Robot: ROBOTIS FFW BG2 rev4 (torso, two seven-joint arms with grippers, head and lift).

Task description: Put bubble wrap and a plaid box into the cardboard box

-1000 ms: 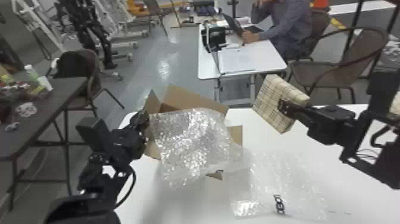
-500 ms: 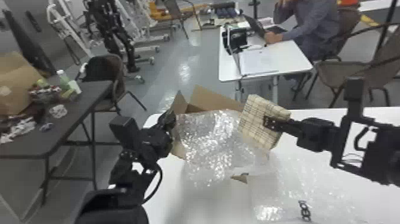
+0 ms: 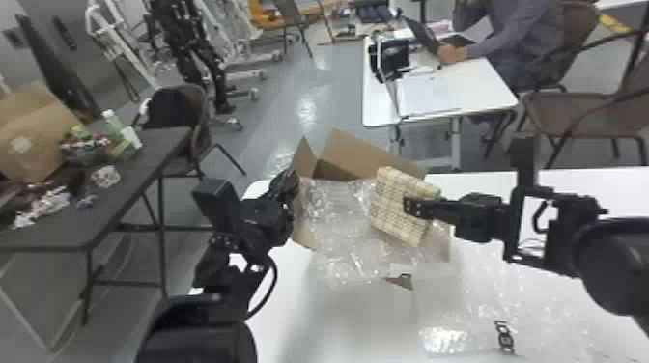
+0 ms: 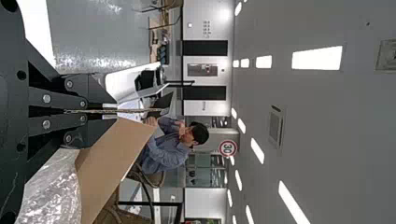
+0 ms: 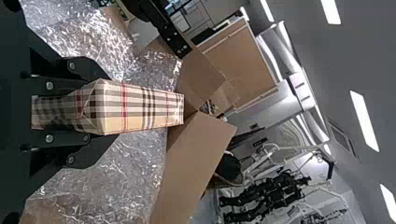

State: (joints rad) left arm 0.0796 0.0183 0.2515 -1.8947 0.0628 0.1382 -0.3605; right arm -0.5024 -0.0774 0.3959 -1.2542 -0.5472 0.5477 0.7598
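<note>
R gripper point(image 3: 411, 206) has the plaid box point(image 5: 135, 108) b/w its 2 black fingers, nr mid-frame. Shiny bubble wrap point(image 5: 140, 170) is on both sides of it. Cardboard box point(image 5: 198, 161) w/ flaps up is mid-frame too. L gripper point(image 3: 289, 183) is nr a flap, at the frame's edge.

The beige plaid box point(image 3: 401, 212) has moved toward the robot's left, together with the black right pincer point(image 3: 415, 207) which holds it. 1 second ago, in the head view, it was to the right of the open brown cardboard box point(image 3: 369, 154); now it is in front of the right part of the clear bubble wrap point(image 3: 338, 222). The head view has turned left, and now a large brown carton point(image 3: 34, 130) is showing at its left edge.
</note>
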